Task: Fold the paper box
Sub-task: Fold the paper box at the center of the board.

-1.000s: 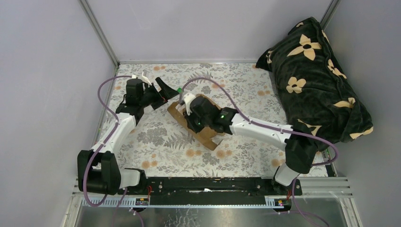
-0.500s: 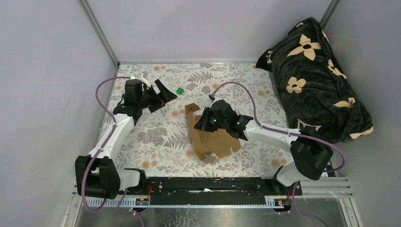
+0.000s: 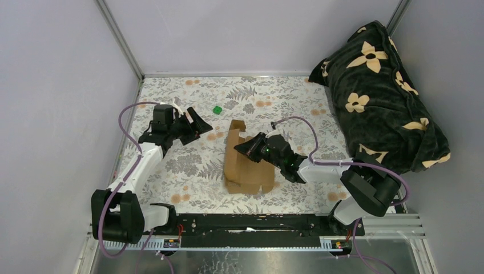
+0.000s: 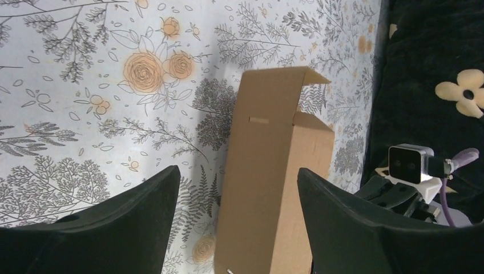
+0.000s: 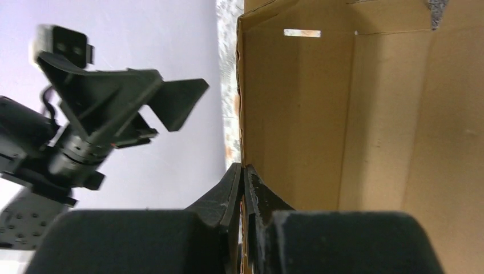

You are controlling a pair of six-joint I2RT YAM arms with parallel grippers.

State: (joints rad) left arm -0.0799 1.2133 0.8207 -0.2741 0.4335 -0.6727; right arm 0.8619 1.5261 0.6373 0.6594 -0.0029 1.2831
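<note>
Soft, even light fills the top view. The pale walls (image 3: 57, 85) are bright, and the paper box (image 3: 245, 168) casts only a faint, diffuse shadow on the counter (image 3: 188, 165). The dark blanket (image 3: 382, 103) swallows most detail. In the left wrist view the counter's print and the cardboard are sharp, while the left hand's fingers (image 4: 131, 211) are near-black and slightly soft. In the right wrist view the right hand's fingers (image 5: 251, 197) are blurred and underexposed, and a slot (image 5: 302, 33) in the cardboard glows white.

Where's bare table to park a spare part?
Free: far strip between green cube and dark pillow; near-left patch between left arm, paper box and base rail. Crowded: centre, where right pincer clamps the box and left pincer hovers open.
</note>
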